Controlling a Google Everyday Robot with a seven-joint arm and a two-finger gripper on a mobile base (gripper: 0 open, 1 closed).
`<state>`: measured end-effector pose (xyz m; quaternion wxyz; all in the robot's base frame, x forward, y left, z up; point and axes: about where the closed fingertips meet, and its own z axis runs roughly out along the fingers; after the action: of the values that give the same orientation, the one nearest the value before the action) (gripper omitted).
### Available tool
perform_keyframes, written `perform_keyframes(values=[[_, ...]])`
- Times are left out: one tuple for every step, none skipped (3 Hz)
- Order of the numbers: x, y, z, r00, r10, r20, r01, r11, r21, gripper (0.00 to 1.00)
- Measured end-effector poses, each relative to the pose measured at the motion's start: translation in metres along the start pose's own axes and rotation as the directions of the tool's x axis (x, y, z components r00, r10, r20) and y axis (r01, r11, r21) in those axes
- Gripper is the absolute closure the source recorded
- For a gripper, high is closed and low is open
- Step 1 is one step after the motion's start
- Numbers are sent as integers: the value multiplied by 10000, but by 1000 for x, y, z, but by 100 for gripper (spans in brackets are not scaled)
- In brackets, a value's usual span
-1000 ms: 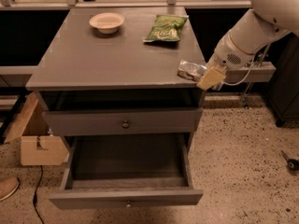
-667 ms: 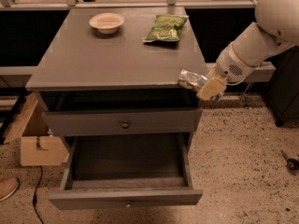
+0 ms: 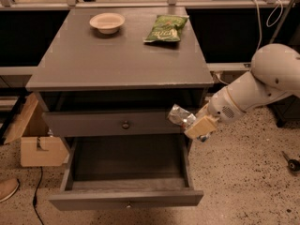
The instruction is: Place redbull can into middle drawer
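Redbull can: the redbull can [image 3: 179,115] is a small, slim can, shiny silver with darker bluish patches. Its skin looks crinkled, and it lies tilted with one end pointing up and left.
Can's place: it is in the air, off the cabinet top. It hangs in front of the right end of the shallower drawer front and above the right rear part of the open drawer.
Gripper: the gripper [image 3: 194,124] is clenched on the can's right end, its tan pads on either side of it, just right of the cabinet's right edge.
Arm: the white arm [image 3: 253,90] reaches in from the right, sloping down to the gripper.
Step in hand: I judge this to be the carry, with the can grasped and not yet inside the drawer.
Next move: probably leftward and down, past the right side wall, so the can sits over the bare drawer floor before the grip opens.
Risk: a thin, dented can held by one end may pivot or slip, and the drawer's right wall is close to the path.
Middle drawer: the middle drawer [image 3: 122,199] is pulled well out, wide and deep, and nothing shows inside it.
Shallower drawer front: the shallower drawer front [image 3: 93,123] above is partly open and has a dark round knob.
Cabinet top: a pale bowl [image 3: 107,22] and a green chip bag [image 3: 166,28] lie near the back, well apart from the can.
Floor: a cardboard box [image 3: 40,150] stands to the cabinet's left.
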<state>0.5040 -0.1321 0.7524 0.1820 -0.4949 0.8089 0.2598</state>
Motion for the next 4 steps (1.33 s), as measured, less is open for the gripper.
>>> perform_keyframes(values=[[1, 33, 75, 9996, 223, 145, -203, 9917, -1270, 100], [1, 33, 75, 9996, 224, 145, -204, 9917, -1271, 100], [12, 31, 96, 9993, 358, 48, -347, 9884, -1481, 100], [35, 18, 142, 9982, 595, -95, -602, 9873, -1469, 100]])
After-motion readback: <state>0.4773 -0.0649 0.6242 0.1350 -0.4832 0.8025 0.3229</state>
